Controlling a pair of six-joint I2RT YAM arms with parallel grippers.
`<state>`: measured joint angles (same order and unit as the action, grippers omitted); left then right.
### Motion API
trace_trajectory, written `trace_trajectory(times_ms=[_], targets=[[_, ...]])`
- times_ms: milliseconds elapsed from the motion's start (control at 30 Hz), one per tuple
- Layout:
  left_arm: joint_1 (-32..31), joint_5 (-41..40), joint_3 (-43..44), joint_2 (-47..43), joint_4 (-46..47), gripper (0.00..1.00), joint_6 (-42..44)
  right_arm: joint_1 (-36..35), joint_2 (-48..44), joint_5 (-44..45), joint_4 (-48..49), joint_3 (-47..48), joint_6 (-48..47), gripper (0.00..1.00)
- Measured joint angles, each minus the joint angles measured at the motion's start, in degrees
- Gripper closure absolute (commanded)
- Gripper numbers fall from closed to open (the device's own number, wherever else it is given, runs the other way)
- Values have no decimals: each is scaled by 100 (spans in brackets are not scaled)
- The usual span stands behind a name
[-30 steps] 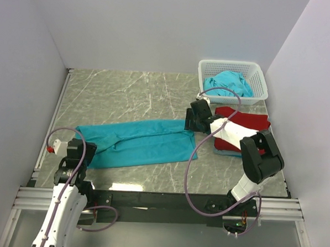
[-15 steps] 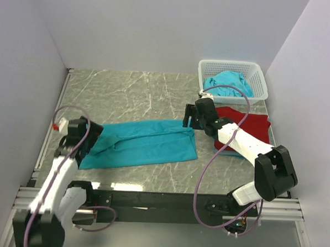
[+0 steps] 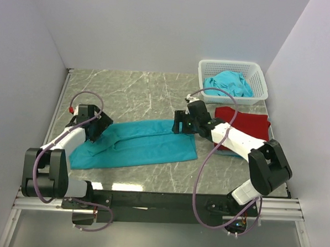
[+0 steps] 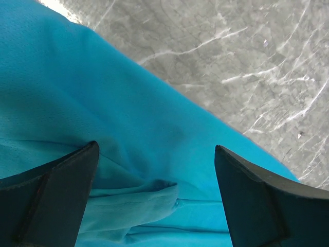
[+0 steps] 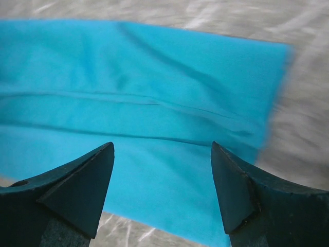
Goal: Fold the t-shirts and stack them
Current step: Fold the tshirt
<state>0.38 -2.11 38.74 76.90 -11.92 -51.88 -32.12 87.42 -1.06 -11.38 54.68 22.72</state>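
T-shirts: the teal shirt (image 3: 136,147) lies on the table (image 3: 133,94) near the front edge, folded lengthwise into a long band, left end a bit rumpled. Left claw (image 3: 93,125) sits over the band's far-left part. A second ago it was back at the near-left corner with its jaws half closed. Now the jaws are spread wide and hold nothing, and the left wrist view (image 4: 157,154) shows only wrinkled cloth between the fingers. Right claw (image 3: 181,121) is at the band's far-right corner. It has also let go within the last second, jaws wide with nothing in them. The right wrist view (image 5: 162,154) is blurred, looking down on flat cloth and a seam.

Judgement: both arms just released, so the lengthwise fold looks laid down. Next probably a fresh grip on one end to fold the band across, then a move to the pile.

Red shirt (image 3: 248,121) lies folded further right, partly under the right arm, likely the start of the stack. At the far right the white basket (image 3: 256,70) holds a second teal shirt (image 3: 228,82), crumpled and not yet folded.
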Motion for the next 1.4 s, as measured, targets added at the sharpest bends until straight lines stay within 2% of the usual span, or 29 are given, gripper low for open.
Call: trace_trajectory(times_ms=[167, 300, 433, 600, 933, 1233, 1400], targets=[[0, -179, 0, -7, 7, 1, -2, -354, 632, -1346, 341, 503, -378, 18], [155, -201, 0, -59, 7, 1, 0, -988, 1731, -2144, 557, 1692, -673, 18], [603, -35, -17, -70, 96, 1, -2, -1449, 2618, -2627, 708, 2684, -691, 19], [999, 223, -57, -11, 321, 1, 9, -1650, 3620, -2968, 769, 3838, -566, 19], [1167, 887, -273, 269, 656, 1, 11, -2017, 5215, -3010, 428, 5904, -584, 19], [1303, 981, -372, 170, 721, 1, 13, -2205, 5469, -3464, 317, 6192, -581, 21], [1368, 986, -389, 125, 699, 1, 15, -2218, 5469, -3687, 341, 6157, -638, 27]])
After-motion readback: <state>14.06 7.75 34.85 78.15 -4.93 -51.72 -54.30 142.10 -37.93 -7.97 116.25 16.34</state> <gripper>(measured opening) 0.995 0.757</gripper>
